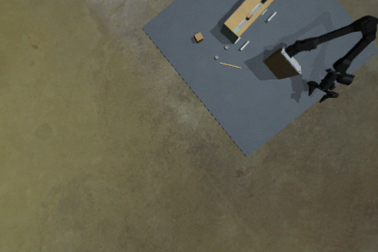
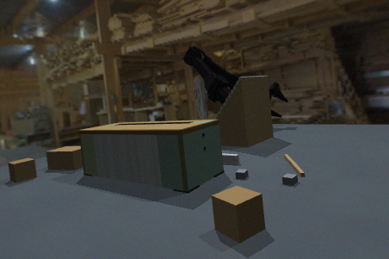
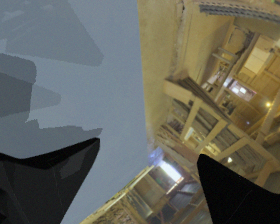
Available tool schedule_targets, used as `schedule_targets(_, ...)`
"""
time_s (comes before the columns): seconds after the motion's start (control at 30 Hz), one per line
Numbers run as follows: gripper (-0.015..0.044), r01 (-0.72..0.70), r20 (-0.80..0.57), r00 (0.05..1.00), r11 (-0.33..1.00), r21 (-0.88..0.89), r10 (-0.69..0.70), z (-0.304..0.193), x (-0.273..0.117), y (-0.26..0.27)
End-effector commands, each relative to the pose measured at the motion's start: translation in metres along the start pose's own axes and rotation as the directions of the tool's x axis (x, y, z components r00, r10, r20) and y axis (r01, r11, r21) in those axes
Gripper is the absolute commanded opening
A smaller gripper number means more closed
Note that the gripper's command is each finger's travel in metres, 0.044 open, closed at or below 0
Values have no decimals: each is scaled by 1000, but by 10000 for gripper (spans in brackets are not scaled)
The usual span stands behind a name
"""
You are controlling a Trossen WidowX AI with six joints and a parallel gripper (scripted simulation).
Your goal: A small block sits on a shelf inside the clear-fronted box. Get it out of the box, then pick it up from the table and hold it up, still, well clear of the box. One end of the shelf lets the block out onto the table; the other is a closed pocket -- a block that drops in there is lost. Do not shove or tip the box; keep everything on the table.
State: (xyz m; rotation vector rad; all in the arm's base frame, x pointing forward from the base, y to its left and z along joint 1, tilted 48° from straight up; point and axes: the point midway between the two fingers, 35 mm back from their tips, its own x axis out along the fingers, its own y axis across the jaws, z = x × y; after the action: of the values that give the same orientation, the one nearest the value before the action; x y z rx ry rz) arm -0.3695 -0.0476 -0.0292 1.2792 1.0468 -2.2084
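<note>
We see the fingers [image 1: 322, 91] spread wide with nothing between them, hanging at the bench [image 1: 251, 116] edge, well apart from the box [image 1: 249, 12]. A tall brown wedge [image 1: 280, 64] stands between the fingers and the box. The box sits upright on the bench with a slot along its tan top; through it a small dark block [image 1: 264, 0] shows inside, near the far end. Loose cubes [image 1: 198, 37] and a thin stick [image 1: 230, 65] lie around the box.

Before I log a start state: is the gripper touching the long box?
Apart. The top view shows the gripper near the table's edge, with the brown wedge between it and the long box.
</note>
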Motion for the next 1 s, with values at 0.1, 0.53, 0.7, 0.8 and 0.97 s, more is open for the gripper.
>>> schedule_targets(0.1, 400, 16, 46, 999, 999, -36, -14, 19, -10, 2)
schedule_targets(0.53, 400, 140, 369, 928, 964, -225, -48, 131, -100, 32)
schedule_targets(0.7, 400, 199, 516, 856, 940, -278, -28, 171, -154, 55)
schedule_targets(0.8, 400, 206, 592, 806, 936, -285, 3, 193, -186, 72)
schedule_targets(0.97, 400, 182, 708, 702, 940, -290, 82, 226, -245, 107)
